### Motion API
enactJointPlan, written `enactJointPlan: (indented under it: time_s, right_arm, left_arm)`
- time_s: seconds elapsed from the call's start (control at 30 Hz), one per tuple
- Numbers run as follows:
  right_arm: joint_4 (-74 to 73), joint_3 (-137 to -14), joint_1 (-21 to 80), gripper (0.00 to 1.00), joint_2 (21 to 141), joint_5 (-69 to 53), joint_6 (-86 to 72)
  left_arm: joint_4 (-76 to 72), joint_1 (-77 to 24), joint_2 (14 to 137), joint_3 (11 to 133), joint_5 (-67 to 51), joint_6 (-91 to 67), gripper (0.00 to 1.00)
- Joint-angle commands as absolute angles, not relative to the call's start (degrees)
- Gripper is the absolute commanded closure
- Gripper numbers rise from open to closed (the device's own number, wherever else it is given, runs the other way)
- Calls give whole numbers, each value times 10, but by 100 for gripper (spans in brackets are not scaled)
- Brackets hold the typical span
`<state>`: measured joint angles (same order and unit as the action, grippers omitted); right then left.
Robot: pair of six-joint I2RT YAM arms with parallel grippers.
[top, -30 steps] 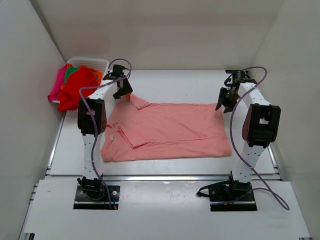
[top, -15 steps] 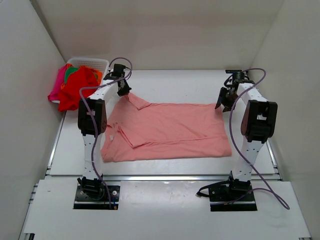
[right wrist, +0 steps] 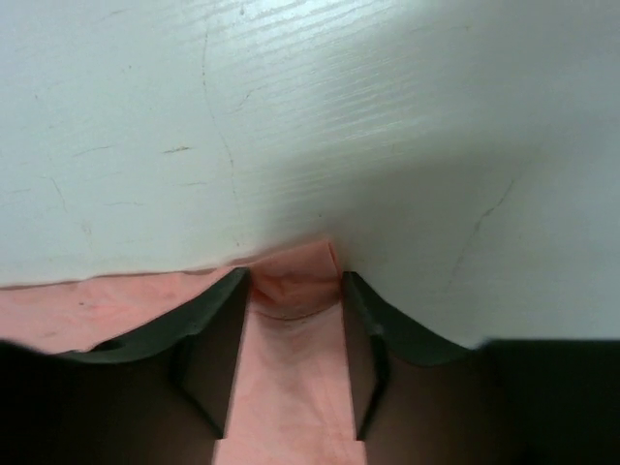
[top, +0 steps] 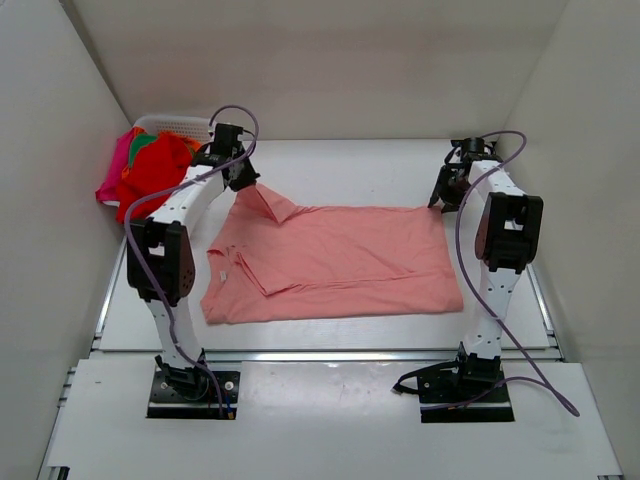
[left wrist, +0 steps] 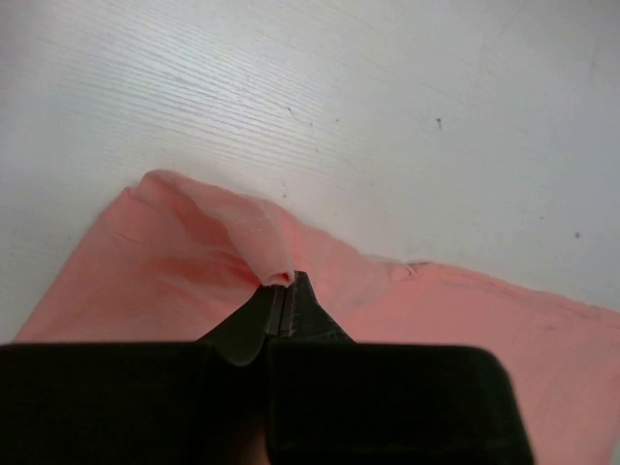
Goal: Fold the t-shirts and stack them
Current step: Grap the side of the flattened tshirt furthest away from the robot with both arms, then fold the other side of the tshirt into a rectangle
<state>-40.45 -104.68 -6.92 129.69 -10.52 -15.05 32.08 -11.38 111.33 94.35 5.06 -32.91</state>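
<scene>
1. The white table (top: 350,165) carries everything.
2. The salmon-pink t-shirt (top: 340,260) lies spread flat in the middle of the table, with the collar end toward the left arm and the hem toward the right arm. Its near edge is folded over.
3. A heap of other t-shirts (top: 150,180), in red, magenta and orange/green, sits at the far left corner. It hangs over the white basket (top: 185,122) and stays well apart from the pink shirt.
4. The left gripper (left wrist: 281,291) is at the far left corner of the salmon-pink t-shirt (left wrist: 145,281). Its fingers are pressed fully together on a small fold of this cloth, which rises a little above the table.
5. The right gripper (right wrist: 293,283) is at the far right corner of the shirt. Its fingers (right wrist: 218,310) stand about half apart, with the cloth corner between them. Whether they press the cloth is not clear to me.
</scene>
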Motion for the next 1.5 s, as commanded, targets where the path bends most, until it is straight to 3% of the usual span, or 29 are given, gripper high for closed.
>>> enactJointPlan:
  time_s: [0.0,0.1,0.13,0.17,0.57,0.73,1.03,1.47]
  right_arm:
    - [-390,-1061,-76,63,1306,-110,-153]
    - [-407,-1082,-77,84,1314,-127,-156]
    - [-417,-1091,-81,98,1316,-134,-153]
    - [-419,-1092,-80,100,1316,-135,-149]
    - [-425,-1115,-97,100,1289,-171,-119]
    - [-422,-1087,-92,100,1259,-173,-105]
    - [-355,-886,-87,100,1114,-191,-92]
    - [-305,-690,-105,99,962,-195,-69]
  left_arm:
    - [317,-120,1049,912,33,-321,100]
    - [320,-119,1022,888,38,-318,100]
    - [322,-118,1018,882,40,-318,100]
    - [323,-114,1007,874,40,-319,100]
    - [377,-114,893,841,52,-304,100]
    - [398,-127,790,745,49,-303,100]
    - [420,-117,657,582,47,-311,100]
    - [450,-114,575,518,37,-312,100]
